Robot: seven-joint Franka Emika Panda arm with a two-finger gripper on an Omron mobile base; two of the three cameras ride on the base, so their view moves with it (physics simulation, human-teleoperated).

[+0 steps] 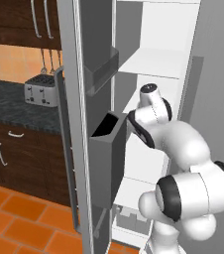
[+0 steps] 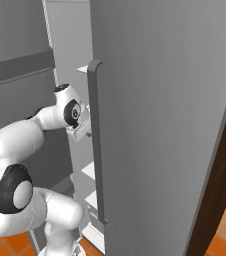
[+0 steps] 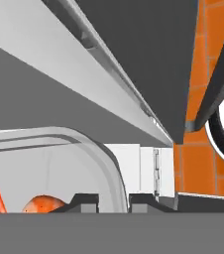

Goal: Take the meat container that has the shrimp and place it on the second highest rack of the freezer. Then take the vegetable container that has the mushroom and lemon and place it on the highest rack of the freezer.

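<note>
Inside freezer [image 1: 148, 59]: end effector [image 3: 114, 201] clamped on meat container rim [image 3: 104, 154], shrimp [image 3: 43, 204] at 8 o'clock. Risk, judged: thin edge grip, tray tilting, contents spilling.

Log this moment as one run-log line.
stage: shrimp container grasped | gripper: shut on container rim | shrimp: inside | freezer: door open

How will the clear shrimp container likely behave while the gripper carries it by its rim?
The container looks thin-walled and rigid, so probably light. The gripper pinches only its rim, so it may tilt. The shrimp lies loose inside and could slide.
</note>
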